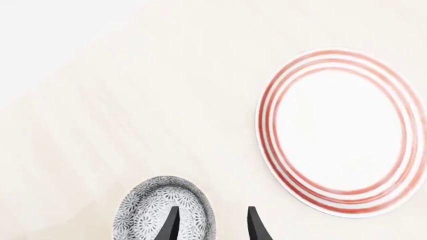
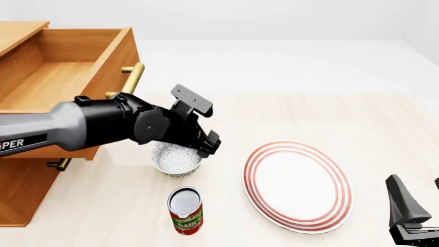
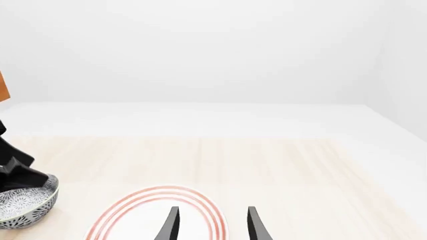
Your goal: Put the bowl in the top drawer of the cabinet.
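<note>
The speckled bowl (image 2: 176, 159) stands upright on the table just right of the cabinet (image 2: 24, 190). My left gripper (image 2: 200, 148) hangs low over the bowl's right side. In the left wrist view the left gripper (image 1: 213, 207) is open, with one finger over the inside of the bowl (image 1: 150, 207) and the other outside its rim. The top drawer (image 2: 65, 77) is pulled out and looks empty, its brass handle (image 2: 134, 76) facing right. My right gripper (image 2: 418, 194) rests open at the near right corner, holding nothing; its wrist view shows the right gripper (image 3: 213, 207) just short of the plate.
A flat red-ringed plate (image 2: 298, 184) lies right of the bowl. A tomato sauce can (image 2: 185, 211) stands upright just in front of the bowl. The lower drawer's small brass handle (image 2: 61, 164) sticks out under my left arm.
</note>
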You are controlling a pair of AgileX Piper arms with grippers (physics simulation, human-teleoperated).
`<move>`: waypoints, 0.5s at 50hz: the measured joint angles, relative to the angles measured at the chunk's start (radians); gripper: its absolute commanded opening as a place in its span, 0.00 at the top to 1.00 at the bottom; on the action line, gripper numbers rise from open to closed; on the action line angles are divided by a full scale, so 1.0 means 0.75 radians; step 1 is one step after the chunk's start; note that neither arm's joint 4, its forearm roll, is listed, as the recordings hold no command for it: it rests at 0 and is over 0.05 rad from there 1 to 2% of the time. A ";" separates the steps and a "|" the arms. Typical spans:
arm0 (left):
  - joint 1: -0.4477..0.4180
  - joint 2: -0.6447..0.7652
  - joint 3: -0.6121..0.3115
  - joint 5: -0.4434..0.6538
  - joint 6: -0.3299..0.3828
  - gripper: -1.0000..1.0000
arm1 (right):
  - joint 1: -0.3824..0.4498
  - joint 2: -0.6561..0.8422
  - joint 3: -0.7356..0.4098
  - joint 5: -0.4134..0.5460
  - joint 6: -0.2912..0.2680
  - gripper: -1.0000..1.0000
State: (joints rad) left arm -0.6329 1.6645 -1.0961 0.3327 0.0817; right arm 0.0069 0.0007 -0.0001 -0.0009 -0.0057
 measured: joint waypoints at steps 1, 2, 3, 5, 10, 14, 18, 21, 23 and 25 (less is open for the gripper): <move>0.001 0.003 0.002 -0.004 -0.001 0.00 | 0.000 0.000 0.000 0.000 0.000 0.00; 0.001 0.006 0.004 -0.008 -0.002 0.00 | 0.000 0.000 0.000 0.000 0.000 0.00; 0.002 0.009 0.006 -0.011 -0.003 0.00 | 0.000 0.000 0.000 0.000 0.000 0.00; 0.005 0.016 0.009 -0.019 -0.005 0.00 | 0.000 0.000 0.000 -0.001 0.000 0.00; 0.013 0.033 0.015 -0.038 -0.009 0.00 | 0.000 0.000 0.000 -0.001 0.000 0.00; 0.016 0.046 0.022 -0.054 -0.013 0.00 | 0.000 0.000 0.000 -0.001 0.001 0.00; 0.016 0.060 0.030 -0.071 -0.020 0.00 | 0.000 0.000 0.000 -0.002 0.001 0.00; 0.013 0.071 0.037 -0.084 -0.025 0.00 | 0.000 0.000 0.000 -0.002 0.001 0.00; 0.012 0.077 0.040 -0.091 -0.028 0.00 | 0.000 0.000 0.000 -0.002 0.001 0.00; 0.010 0.083 0.043 -0.098 -0.030 0.00 | 0.000 0.000 0.000 -0.003 0.001 0.00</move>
State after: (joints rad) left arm -0.6253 1.7271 -1.0637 0.2593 0.0591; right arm 0.0070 0.0006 -0.0001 -0.0030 -0.0051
